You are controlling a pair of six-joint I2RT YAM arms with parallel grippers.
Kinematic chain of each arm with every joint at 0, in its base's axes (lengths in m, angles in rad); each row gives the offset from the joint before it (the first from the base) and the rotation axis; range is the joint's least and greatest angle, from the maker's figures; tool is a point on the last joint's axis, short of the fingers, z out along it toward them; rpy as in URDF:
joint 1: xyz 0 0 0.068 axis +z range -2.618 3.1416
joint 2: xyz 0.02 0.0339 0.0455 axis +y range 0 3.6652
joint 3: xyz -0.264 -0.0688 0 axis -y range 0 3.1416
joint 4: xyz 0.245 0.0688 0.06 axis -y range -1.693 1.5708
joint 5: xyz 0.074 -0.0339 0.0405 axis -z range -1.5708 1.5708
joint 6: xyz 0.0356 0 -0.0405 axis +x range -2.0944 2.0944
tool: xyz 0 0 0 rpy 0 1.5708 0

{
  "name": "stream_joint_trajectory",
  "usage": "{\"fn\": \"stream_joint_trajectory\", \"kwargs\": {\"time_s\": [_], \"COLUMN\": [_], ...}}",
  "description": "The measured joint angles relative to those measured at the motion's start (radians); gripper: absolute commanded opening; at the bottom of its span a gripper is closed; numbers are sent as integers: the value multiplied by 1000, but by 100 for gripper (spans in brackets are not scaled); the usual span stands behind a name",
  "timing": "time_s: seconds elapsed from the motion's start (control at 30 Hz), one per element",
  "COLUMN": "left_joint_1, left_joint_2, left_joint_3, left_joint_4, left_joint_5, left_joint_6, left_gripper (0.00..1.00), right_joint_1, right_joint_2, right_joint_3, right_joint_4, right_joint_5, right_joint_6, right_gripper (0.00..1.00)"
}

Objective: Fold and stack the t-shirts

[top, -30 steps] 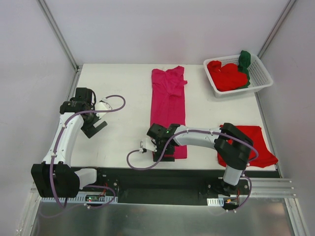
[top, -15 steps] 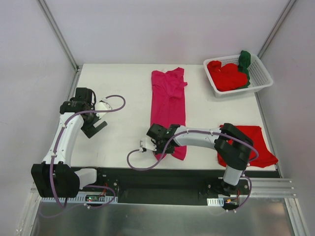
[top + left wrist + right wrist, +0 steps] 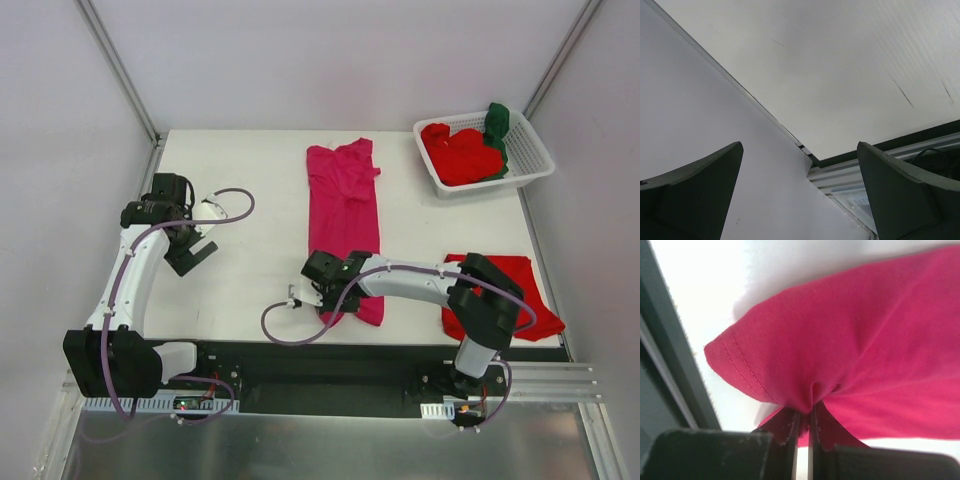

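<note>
A magenta-pink t-shirt (image 3: 343, 210) lies folded into a long strip down the middle of the table. My right gripper (image 3: 335, 308) is shut on its near hem, and the right wrist view shows the pinched cloth (image 3: 805, 355) bunched and lifted between the jaws (image 3: 804, 415). A bright red t-shirt (image 3: 515, 290) lies flat at the near right, partly under the right arm. More red t-shirts (image 3: 460, 152) and a dark green one (image 3: 497, 122) sit in the basket. My left gripper (image 3: 190, 252) hangs open over the left side of the table, holding nothing; its fingers (image 3: 700, 190) frame bare table.
A white slotted basket (image 3: 530, 150) stands at the far right corner. The table's near edge and a black rail (image 3: 330, 360) run just below the right gripper. Grey walls close in the left and right sides.
My right gripper closed on the pink shirt's near hem and lifted it slightly, so the strip's near end has bunched up. The left arm shifted a little.
</note>
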Motion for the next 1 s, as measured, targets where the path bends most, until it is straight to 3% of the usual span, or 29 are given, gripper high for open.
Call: {"fn": "stream_joint_trajectory", "kwargs": {"time_s": [0.5, 1.0], "left_joint_1": [-19, -35], "left_joint_2": [37, 61], "left_joint_3": [68, 75], "left_joint_4": [3, 10], "left_joint_5": [-2, -11], "left_joint_6": [11, 34], "left_gripper": [99, 99], "right_joint_1": [93, 238], "right_joint_2": [-200, -306], "right_joint_3": [94, 11], "right_joint_4": [-219, -245], "right_joint_5": [4, -66], "right_joint_6": [98, 142], "right_gripper": [1, 1]}}
